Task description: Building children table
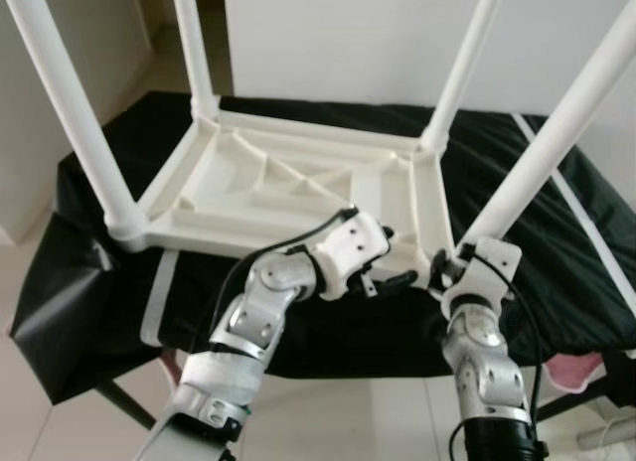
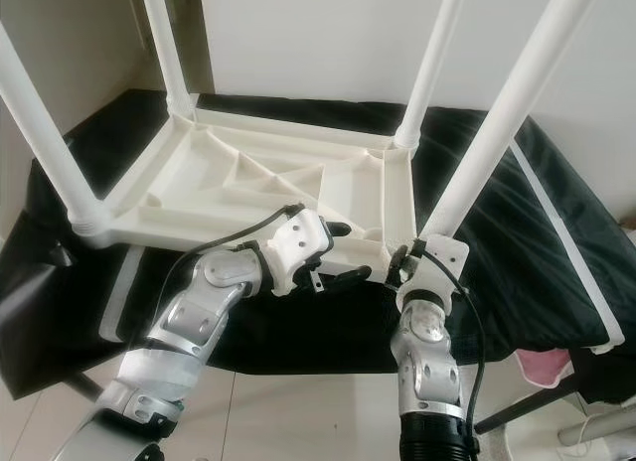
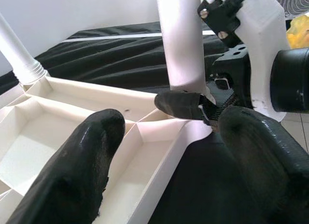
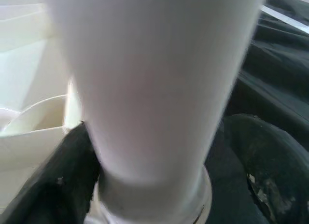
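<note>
The upturned table top [image 1: 288, 183] lies on the black cloth [image 1: 556, 232]. The right gripper [image 4: 159, 185] clasps the near leg [image 1: 556, 133] at its base; the left gripper [image 3: 164, 151] is open astride the top's rim beside it.

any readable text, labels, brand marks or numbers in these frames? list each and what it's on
None readable.
White table top, upside down on the black cloth: bare ribbed plastic, no marking visible.
Four white legs, including the near right leg: plain.
Left gripper and right gripper housings: screws and cables, no lettering to make out.
Right wrist view is too blurred to show any print on the leg.
</note>
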